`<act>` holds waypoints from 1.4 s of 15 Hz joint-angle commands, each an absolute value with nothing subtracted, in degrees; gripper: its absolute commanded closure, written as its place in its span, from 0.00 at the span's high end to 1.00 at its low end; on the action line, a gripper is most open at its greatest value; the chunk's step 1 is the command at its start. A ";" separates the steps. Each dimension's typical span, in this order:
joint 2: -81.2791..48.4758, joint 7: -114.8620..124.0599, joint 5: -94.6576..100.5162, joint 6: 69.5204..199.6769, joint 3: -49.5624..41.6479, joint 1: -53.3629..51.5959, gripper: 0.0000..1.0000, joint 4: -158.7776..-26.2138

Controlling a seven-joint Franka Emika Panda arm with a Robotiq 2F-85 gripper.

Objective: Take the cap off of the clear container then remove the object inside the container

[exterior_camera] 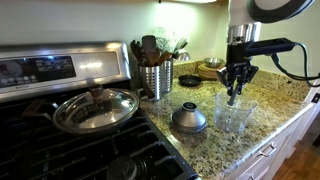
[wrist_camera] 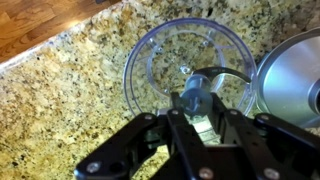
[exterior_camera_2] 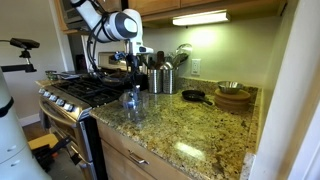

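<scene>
The clear container stands open on the granite counter; it also shows in an exterior view and from above in the wrist view. The grey dome cap lies on the counter beside it, apart from it, and its edge shows in the wrist view. My gripper hangs straight above the container's mouth. In the wrist view the gripper is shut on the object, a thick grey shaft with a curved dark blade, held just over the cup.
A pan with a domed lid sits on the stove. A steel utensil canister stands behind the cap. A small black pan and a metal bowl on round wooden boards sit farther along. The counter edge is close to the container.
</scene>
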State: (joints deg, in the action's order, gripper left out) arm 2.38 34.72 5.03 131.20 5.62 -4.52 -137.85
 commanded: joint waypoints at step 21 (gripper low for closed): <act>2.05 36.40 6.26 122.74 17.15 -11.46 0.13 -133.09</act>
State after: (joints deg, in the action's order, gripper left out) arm 5.47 34.91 5.02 120.51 17.03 -10.32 -133.63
